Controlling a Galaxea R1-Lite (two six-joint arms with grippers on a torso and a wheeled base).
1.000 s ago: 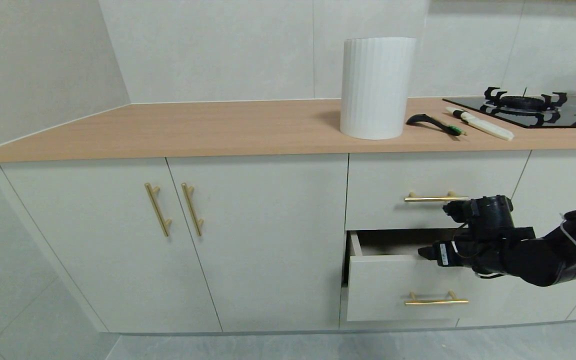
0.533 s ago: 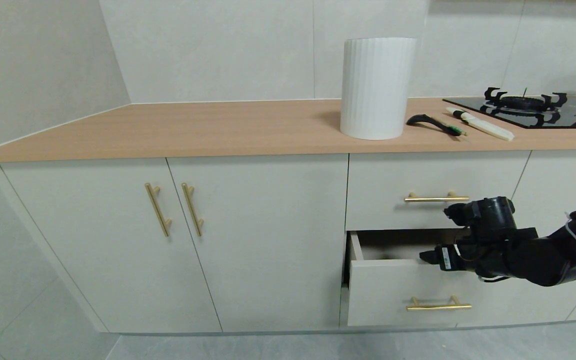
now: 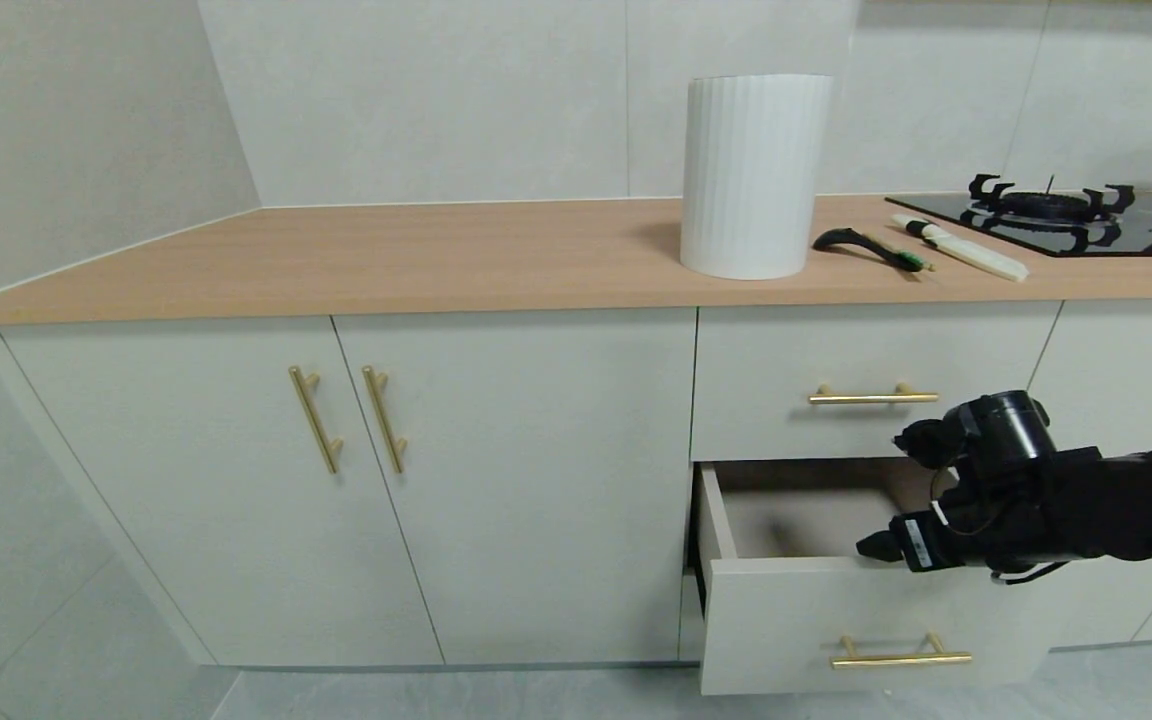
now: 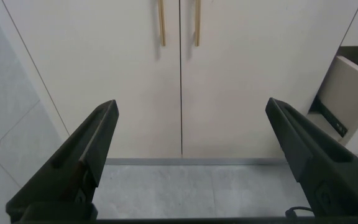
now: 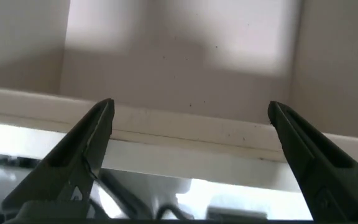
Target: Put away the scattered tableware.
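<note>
Your table is a wood-topped counter, well above the right pincer. Straight above that pincer a black spoon with a green end lies flat on the wood. A tall white ribbed jar stands upright just beside the spoon, up and to the pincer's left. Up to its right lie a pale knife and the hob.
</note>
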